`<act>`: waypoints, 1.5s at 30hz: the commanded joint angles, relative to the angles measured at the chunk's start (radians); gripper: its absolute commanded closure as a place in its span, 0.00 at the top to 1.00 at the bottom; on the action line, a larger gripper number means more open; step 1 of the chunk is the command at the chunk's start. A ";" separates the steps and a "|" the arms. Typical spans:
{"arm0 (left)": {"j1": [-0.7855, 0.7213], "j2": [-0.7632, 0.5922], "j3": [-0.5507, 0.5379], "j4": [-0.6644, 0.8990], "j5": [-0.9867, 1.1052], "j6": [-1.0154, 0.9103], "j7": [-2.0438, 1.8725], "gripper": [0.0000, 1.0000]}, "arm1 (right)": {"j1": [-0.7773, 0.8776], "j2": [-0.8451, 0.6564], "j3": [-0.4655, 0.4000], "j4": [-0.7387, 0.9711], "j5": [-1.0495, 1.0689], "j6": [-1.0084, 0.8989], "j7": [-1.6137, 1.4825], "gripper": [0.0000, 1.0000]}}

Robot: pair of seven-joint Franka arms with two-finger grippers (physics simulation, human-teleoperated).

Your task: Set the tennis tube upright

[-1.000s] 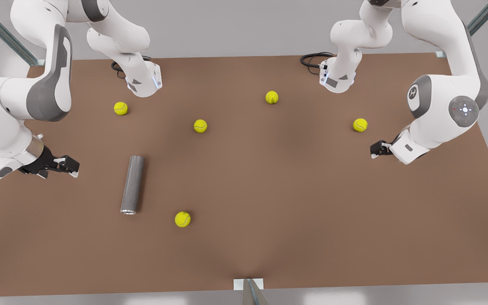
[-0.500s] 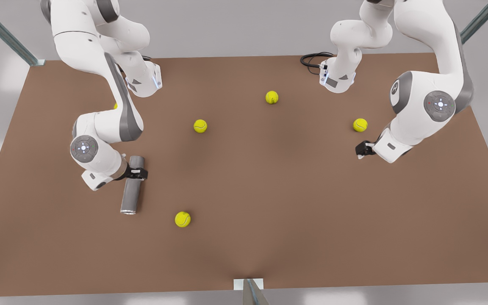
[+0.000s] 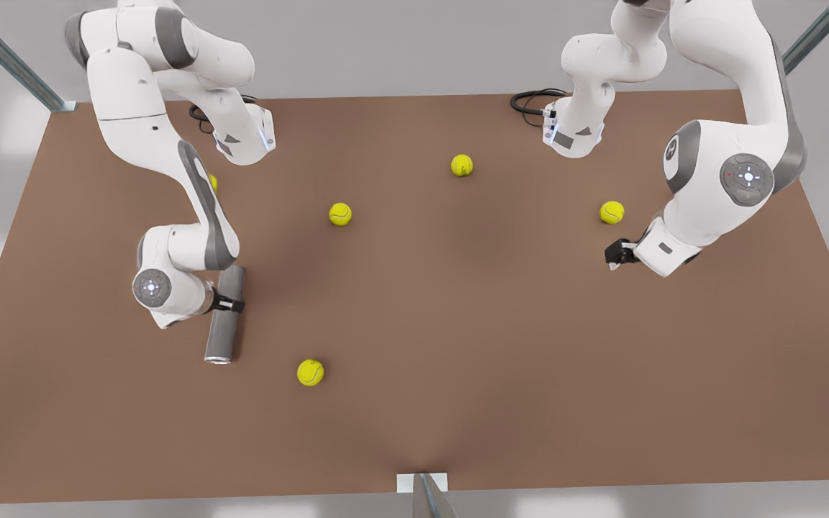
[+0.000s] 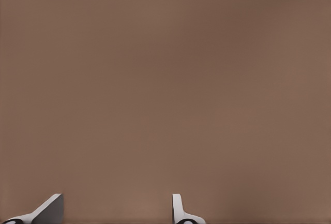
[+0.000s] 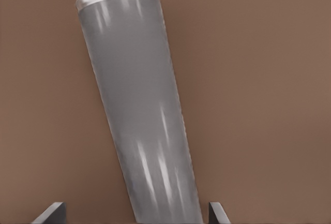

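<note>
Tennis tube [image 3: 225, 314] lies flat on table [image 3: 458, 345] at front view's left. Right gripper [image 3: 229, 304] straddles its mid-length, fingers [image 5: 51, 212] open either side, prob. not touching. Left gripper [image 3: 614, 256] waits at front view's right, fingers [image 4: 178, 208] apart, holding nothing.

The tennis tube [image 3: 224, 314] is seen lying flat on the brown table [image 3: 458, 345], its paler rim at the end toward the table's near edge. The right tool [image 3: 229, 305] is set across the tube's upper half, a finger on either side. A tennis ball [image 3: 310, 372] lies near the tube's rim end. The left tool [image 3: 614, 254] is held well apart from the tube, above bare table.
</note>
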 commanded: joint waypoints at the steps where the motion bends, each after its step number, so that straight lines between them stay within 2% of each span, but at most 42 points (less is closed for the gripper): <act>1: 0.000 0.000 0.000 -0.001 0.000 0.002 0.000 1.00 | 0.000 0.006 0.000 0.000 0.000 0.011 0.000 1.00; 4: 0.000 0.000 0.000 -0.001 0.000 0.002 -0.002 1.00 | -0.003 0.011 0.000 -0.059 0.000 0.095 -0.002 1.00; 10: 0.000 -0.001 0.000 -0.001 0.002 -0.001 0.000 1.00 | -0.001 0.063 0.000 -0.046 -0.009 0.117 -0.003 0.99; 12: 0.000 -0.001 0.000 -0.001 0.002 -0.003 -0.002 1.00 | -0.001 0.074 0.000 -0.065 -0.012 0.191 -0.008 0.99; 19: 0.000 -0.001 0.000 0.000 0.002 -0.005 -0.002 1.00 | -0.003 0.098 -0.003 -0.063 -0.014 0.211 -0.020 0.97; 27: 0.000 -0.001 0.000 -0.001 0.002 -0.003 -0.002 1.00 | -0.023 0.120 -0.002 -0.065 -0.015 0.223 -0.041 0.84; 31: 0.000 -0.001 0.000 -0.001 0.002 -0.001 0.000 1.00 | -0.023 0.118 -0.003 -0.063 -0.015 0.220 -0.041 0.84; 34: 0.000 -0.001 0.000 -0.001 0.002 -0.001 0.000 1.00 | -0.023 0.118 -0.003 -0.062 -0.015 0.215 -0.041 0.71; 35: 0.000 -0.001 0.000 -0.001 0.002 -0.003 -0.002 1.00 | -0.023 0.118 -0.002 -0.063 -0.015 0.215 -0.041 0.70; 38: 0.000 -0.001 0.000 -0.001 0.002 -0.005 -0.002 1.00 | -0.023 0.117 -0.002 -0.060 -0.015 0.211 -0.041 0.67; 45: 0.000 -0.001 0.000 -0.001 0.002 -0.005 -0.006 1.00 | -0.026 0.094 -0.002 -0.031 -0.015 0.152 -0.072 0.67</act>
